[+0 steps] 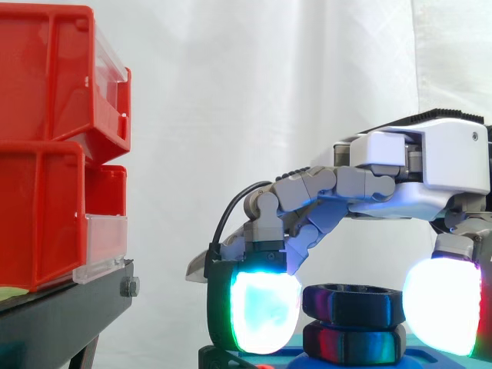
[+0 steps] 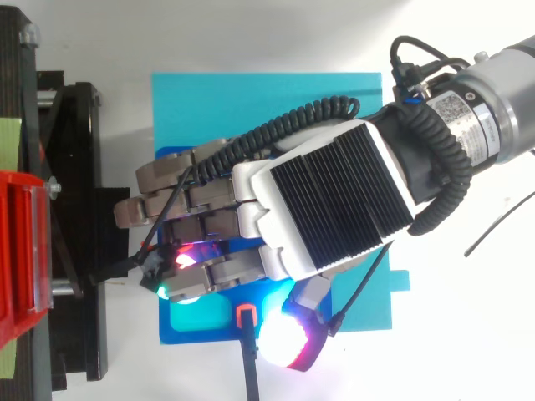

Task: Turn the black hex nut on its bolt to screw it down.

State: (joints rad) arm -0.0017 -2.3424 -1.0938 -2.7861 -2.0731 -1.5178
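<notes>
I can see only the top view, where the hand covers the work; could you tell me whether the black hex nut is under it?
Observer: Yes. In the side view the black hex nut sits below the hand, with open space above its top face.
Operator: Thank you. Is anything beneath the nut?
Observer: A second dark hex piece lies directly under it, the two stacked.
Operator: And what is on the stand at the left?
Observer: The red bins stand two high there.

I'm working in a robotics lab bay. A white curtain backs red bins stacked on a black stand beside my robot hand.
</notes>
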